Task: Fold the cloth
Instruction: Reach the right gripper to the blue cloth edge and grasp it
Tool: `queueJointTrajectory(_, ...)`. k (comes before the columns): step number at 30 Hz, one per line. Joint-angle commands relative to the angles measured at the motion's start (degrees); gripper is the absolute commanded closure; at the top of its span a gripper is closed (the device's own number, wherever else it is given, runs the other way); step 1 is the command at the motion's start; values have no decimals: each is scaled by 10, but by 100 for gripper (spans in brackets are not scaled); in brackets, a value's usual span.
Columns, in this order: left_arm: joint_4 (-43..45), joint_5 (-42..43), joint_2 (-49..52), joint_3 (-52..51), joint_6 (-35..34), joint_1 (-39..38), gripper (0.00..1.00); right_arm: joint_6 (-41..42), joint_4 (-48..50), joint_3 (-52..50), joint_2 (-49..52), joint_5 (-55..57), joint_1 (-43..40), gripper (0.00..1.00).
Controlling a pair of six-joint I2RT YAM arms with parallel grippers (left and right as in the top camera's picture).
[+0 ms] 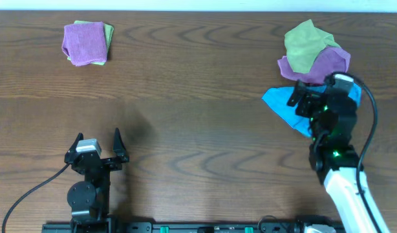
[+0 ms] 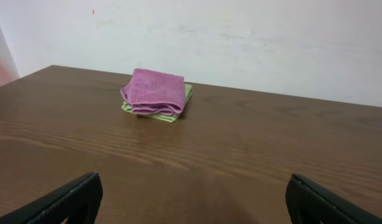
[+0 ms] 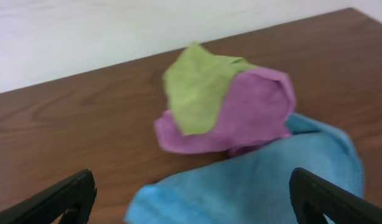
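We locate the cloth (image 1: 279,103) at the right side of the table (image 1: 185,90), lying crumpled and unfolded. Its far edge appears to be tucked under a loose purple cloth (image 1: 321,65), which in turn carries a yellow-green cloth (image 1: 305,42). The right gripper (image 1: 302,97) hovers directly above the blue fabric with its jaws spread wide and nothing between them. We judge this posture to be an approach for a pick, since the right wrist view shows the cloth (image 3: 259,180) filling the lower field between the jaws. Because the pile overlaps the cloth, we expect that the cloth must be drawn clear toward bare table before any fold is possible (a straight lift risks dragging the purple cloth along). The left gripper (image 1: 98,139) sits near the front edge on the left, well apart from the cloth, with its jaws likewise wide and empty. It faces a folded stack (image 1: 87,43) of purple on yellow-green at the far left, which is no part of the task. We judge the task as not yet begun, since no fold is present.
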Motion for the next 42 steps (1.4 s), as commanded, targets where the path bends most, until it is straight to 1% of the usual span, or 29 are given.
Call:
queueJointTrajectory(1,-28,-7,-3,-10,-2,-3,5,-22,-1,27,50,-19,-41,1)
queueJointTrajectory(4,-28,-7,-3,-10,-2,-3,5,-43,-40,57,94,-59,-60,1)
queueJointTrajectory(9,-28,-7,-3,-10,-2,-3,5,-62,-101,110,124,-54,-60,1)
queueJointTrajectory(11,-28,-7,-3,-10,-2,-3,4,-61,-139,142,132,-33,-68,1)
queueJointTrajectory(14,-28,-7,-3,-10,-2,-3,5,-61,-205,183,155,-38,-86,1)
queueJointTrajectory(18,-28,-7,-3,-10,-2,-3,5,-61,-299,231,208,-37,-110,1)
queueJointTrajectory(20,-28,-7,-3,-10,-2,-3,5,-61,-327,239,234,-35,-121,1)
queueJointTrajectory(25,-28,-7,-3,-10,-2,-3,5,-28,-367,239,257,-35,-148,1)
queueJointTrajectory(28,-28,-7,-3,-10,-2,-3,5,-24,-388,239,260,-35,-157,2)
queueJointTrajectory(31,-28,-7,-3,-10,-2,-3,5,-25,-377,239,260,-35,-158,12)
queueJointTrajectory(32,-28,-7,-3,-10,-2,-3,5,-25,-371,239,260,-35,-158,13)
queueJointTrajectory(42,-28,-7,-3,-10,-2,-3,5,-31,-351,239,292,-68,-157,12)
